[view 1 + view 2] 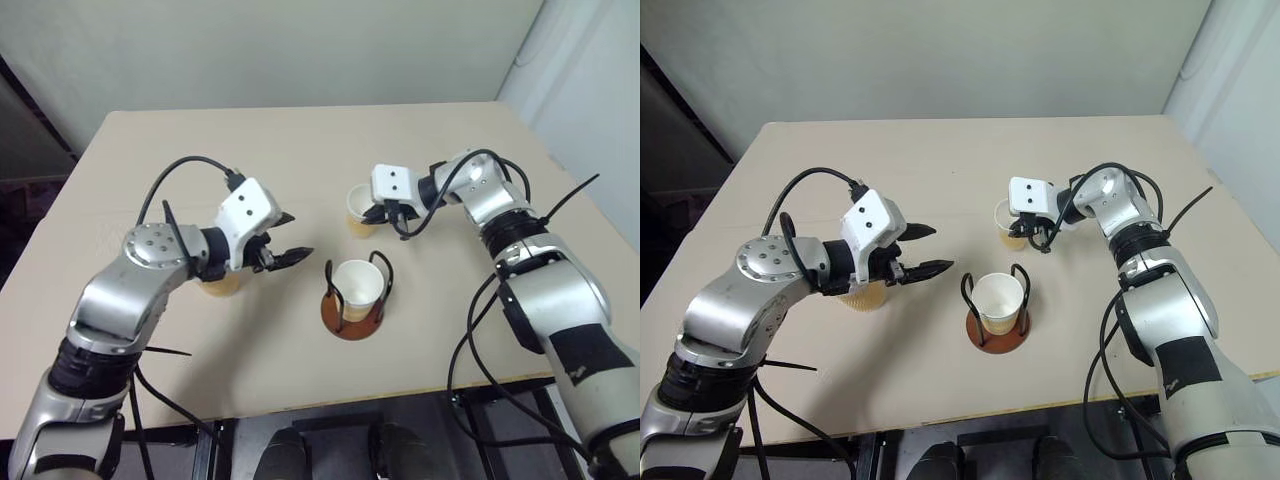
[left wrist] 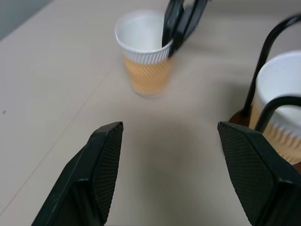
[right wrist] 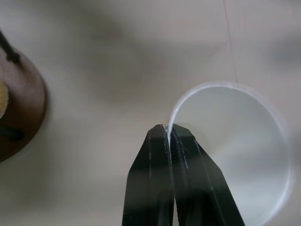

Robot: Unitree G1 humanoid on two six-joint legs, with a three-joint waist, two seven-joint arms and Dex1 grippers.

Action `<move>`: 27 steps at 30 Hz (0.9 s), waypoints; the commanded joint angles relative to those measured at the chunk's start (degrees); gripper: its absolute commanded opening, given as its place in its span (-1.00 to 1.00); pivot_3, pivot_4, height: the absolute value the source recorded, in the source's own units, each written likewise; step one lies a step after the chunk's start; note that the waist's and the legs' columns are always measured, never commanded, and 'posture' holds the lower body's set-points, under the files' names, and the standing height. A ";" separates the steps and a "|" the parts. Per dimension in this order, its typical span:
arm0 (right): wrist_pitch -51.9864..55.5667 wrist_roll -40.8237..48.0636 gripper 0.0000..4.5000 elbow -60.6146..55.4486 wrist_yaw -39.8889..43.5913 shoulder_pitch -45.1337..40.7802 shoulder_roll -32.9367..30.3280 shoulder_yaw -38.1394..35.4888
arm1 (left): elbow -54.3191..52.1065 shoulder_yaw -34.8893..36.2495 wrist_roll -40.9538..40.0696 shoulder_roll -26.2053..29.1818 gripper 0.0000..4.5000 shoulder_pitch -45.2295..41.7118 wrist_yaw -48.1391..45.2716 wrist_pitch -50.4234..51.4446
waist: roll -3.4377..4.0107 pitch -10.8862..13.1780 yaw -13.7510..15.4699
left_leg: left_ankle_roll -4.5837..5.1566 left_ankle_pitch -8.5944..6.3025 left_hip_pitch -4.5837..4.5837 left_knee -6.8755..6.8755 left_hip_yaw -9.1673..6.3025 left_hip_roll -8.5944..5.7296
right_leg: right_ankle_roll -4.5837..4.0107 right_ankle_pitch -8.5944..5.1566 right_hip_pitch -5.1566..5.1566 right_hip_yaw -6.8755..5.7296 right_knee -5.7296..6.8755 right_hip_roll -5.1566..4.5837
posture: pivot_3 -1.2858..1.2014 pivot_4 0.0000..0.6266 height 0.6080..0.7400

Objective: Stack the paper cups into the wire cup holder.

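The right gripper [image 3: 168,134] pinched the rim of a paper cup [image 1: 358,212] on the table [image 1: 300,150]. The left gripper [image 1: 285,240] hung with jaws spread, near the wire cup holder [image 1: 353,310], which held one cup [image 1: 357,288].

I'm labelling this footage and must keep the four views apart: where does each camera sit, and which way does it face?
Left eye, right eye: on the head, looking forward and down over both arms at the table.
Left wrist: along the open left gripper at the wire cup holder.
Right wrist: along the right gripper, shut on a paper cup's rim.
Shared: that paper cup shows in every view.
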 commanded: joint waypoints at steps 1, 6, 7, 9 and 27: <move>-0.62 4.83 -0.99 -5.44 7.10 -2.37 -3.33 -4.69 | -2.29 10.37 -6.05 2.80 0.53 2.97 -4.49 -1.24 | 0.00 0.00 -0.03 | 0.00 0.00 0.00 -0.02 0.00 0.01 | 0.00 0.00 -0.02 0.00 0.00 0.02 | 0.03 -0.52 1.00; 10.55 19.40 -0.99 -25.72 18.52 -2.09 -10.13 -9.24 | -3.64 31.20 -18.14 10.18 0.53 13.55 -17.85 0.88 | 0.01 0.01 -0.39 | -0.33 0.15 -0.03 -0.12 0.10 0.04 | -0.07 -0.04 -0.05 0.00 -0.07 0.12 | 0.03 -0.52 1.00; 15.34 24.07 -0.99 -31.05 19.05 -2.31 -11.84 -9.55 | -3.05 35.86 -20.63 11.49 0.53 15.22 -20.57 1.49 | 0.02 0.01 -0.50 | -0.42 0.18 -0.05 -0.15 0.12 0.05 | -0.15 -0.09 -0.09 0.01 -0.08 0.13 | 0.03 -0.52 1.00; 22.30 30.56 -0.99 -38.56 19.05 -2.23 -14.50 -9.53 | -2.16 41.09 -23.41 13.48 0.53 17.56 -23.34 2.31 | 0.01 0.01 -0.55 | -0.63 0.19 -0.13 -0.15 0.36 0.05 | -0.29 -0.18 -0.10 0.04 -0.11 0.37 | 0.03 -0.52 1.00; 27.81 41.32 -0.99 -61.64 19.05 9.38 -22.31 3.49 | -4.16 46.46 -21.86 16.29 0.53 33.32 -27.13 0.41 | -0.11 -0.02 -1.30 | 0.10 0.02 1.58 -0.23 0.29 0.83 | -1.74 -0.61 0.90 0.64 0.76 1.43 | 0.03 -0.52 1.00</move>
